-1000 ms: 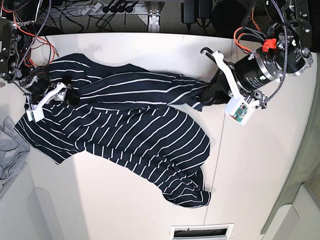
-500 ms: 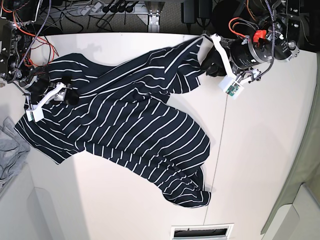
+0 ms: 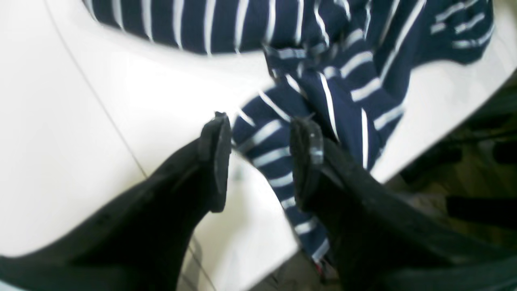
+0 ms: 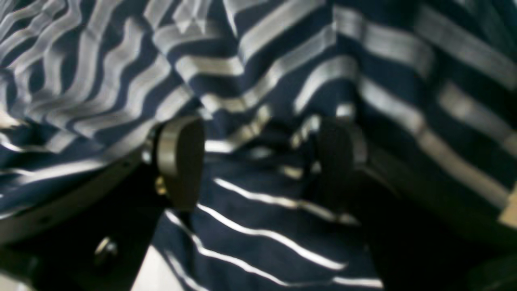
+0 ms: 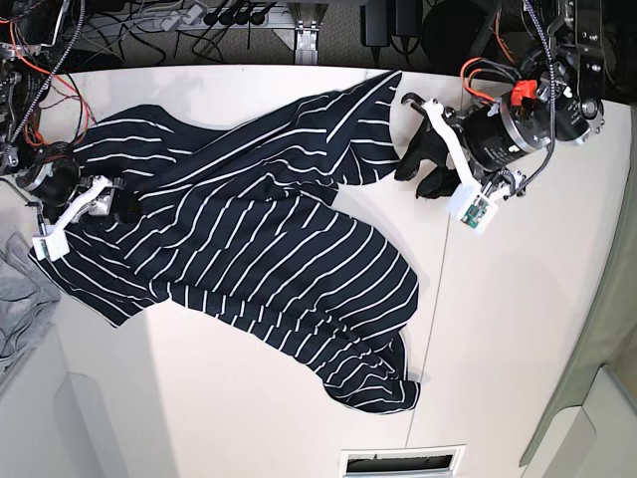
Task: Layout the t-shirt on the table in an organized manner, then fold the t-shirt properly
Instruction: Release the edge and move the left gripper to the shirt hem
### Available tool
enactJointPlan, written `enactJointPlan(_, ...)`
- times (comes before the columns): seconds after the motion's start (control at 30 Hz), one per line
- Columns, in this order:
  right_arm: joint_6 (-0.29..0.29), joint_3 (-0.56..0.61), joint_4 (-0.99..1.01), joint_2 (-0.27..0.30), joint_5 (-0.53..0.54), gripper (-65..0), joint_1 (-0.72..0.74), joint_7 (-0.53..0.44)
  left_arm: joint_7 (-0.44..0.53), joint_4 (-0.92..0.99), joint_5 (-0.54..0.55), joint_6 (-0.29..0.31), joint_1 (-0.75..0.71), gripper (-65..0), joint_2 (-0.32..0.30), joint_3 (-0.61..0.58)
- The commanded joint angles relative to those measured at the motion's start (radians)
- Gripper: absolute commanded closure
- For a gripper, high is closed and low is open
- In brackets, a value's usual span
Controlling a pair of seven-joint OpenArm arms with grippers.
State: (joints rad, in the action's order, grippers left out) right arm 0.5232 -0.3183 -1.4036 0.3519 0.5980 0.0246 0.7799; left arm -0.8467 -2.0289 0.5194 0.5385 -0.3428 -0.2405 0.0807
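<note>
The dark navy t-shirt (image 5: 269,249) with thin white stripes lies crumpled and partly spread across the white table (image 5: 518,329). One edge is drawn up to the table's far edge. My left gripper (image 5: 416,167) is open just right of that edge. In the left wrist view its jaws (image 3: 260,161) stand apart, with a strip of the shirt (image 3: 343,60) lying between and past them at the table's edge. My right gripper (image 5: 117,202) is at the shirt's left side. In the right wrist view its jaws (image 4: 258,161) stand wide apart over bunched fabric (image 4: 282,60).
A plain grey cloth (image 5: 20,299) lies at the table's left edge. Cables and a power strip (image 5: 219,15) run behind the far edge. A thin seam (image 5: 430,299) crosses the tabletop, and a vent slot (image 5: 403,461) sits at the front.
My left gripper carried the shirt's edge up to the far table edge, let it go and drew back to the right. My right arm shifted slightly left.
</note>
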Motion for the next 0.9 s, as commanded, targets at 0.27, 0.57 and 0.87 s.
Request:
enactJointPlan(0.27,-0.023,-0.164,-0.105,0.028,0.039,-43.2,-0.131,0.052,0.092,0.161,0.016,0.003,0.188,-26.6,-0.004,-0.01)
enactJointPlan(0.57,-0.018,-0.368,-0.102,0.027,0.098,-43.2,-0.327,0.027,0.148,0.51,0.003,0.003,0.467,-26.7,-0.003,-0.14)
enactJointPlan(0.87,0.008,-0.298,-0.031,-0.036,0.125,-43.2,-0.333,0.008,0.207,0.818,-0.058,0.003,0.66,-32.3,0.059,-0.148)
